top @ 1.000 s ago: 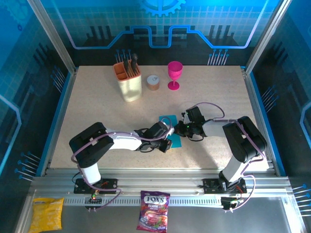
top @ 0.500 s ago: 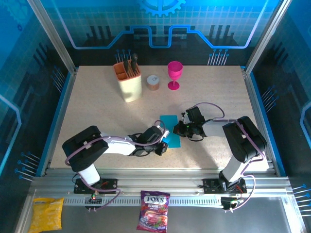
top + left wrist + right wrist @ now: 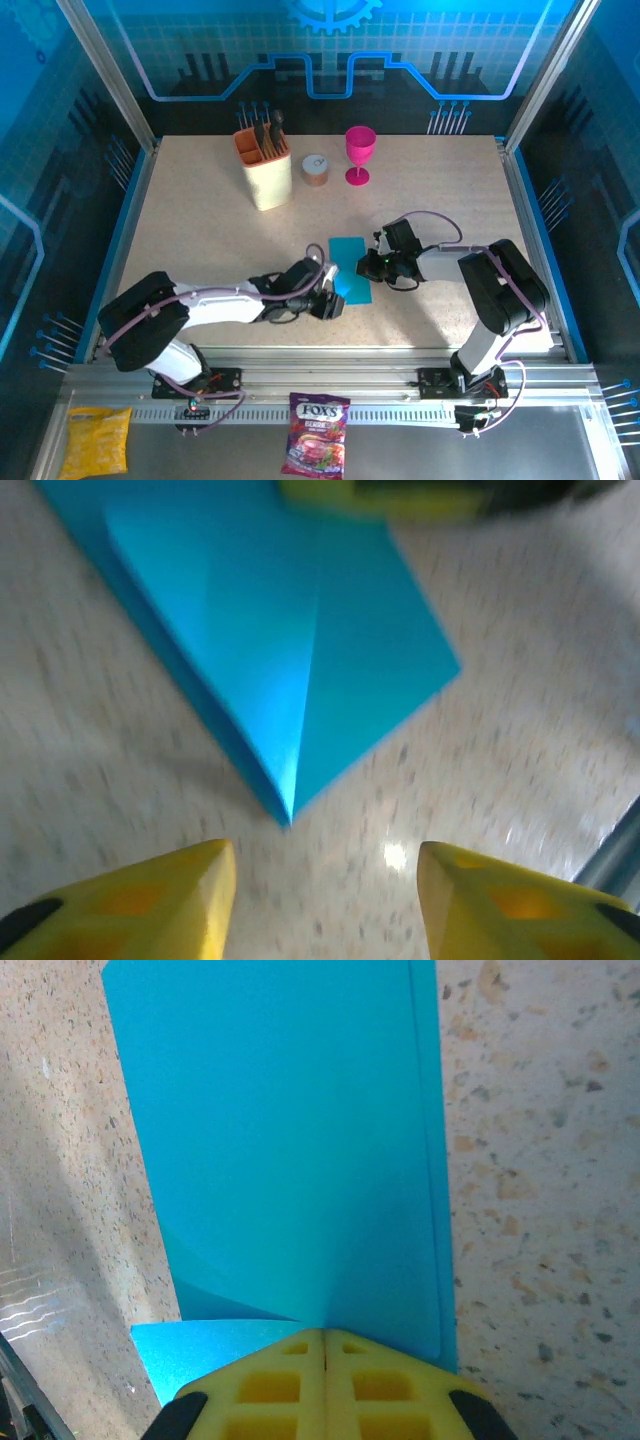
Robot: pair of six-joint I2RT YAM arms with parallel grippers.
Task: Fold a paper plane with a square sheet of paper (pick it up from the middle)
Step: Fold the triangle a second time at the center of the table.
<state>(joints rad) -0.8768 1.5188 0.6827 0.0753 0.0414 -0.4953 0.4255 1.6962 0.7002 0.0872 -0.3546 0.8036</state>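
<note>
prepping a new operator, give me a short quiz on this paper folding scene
1. True or false: the left gripper is clamped shut on the thin cyan-blue folded sheet of paper.
2. What stands just beside the pink plastic goblet at the far side of the table? A) a small round brown tin with a pale lid B) a steel kettle C) a green bowl
3. Which gripper is shut at the sheet's edge?

Key: 1 false, its jaws stand open, short of the sheet. 2 A. 3 the right gripper.
</note>
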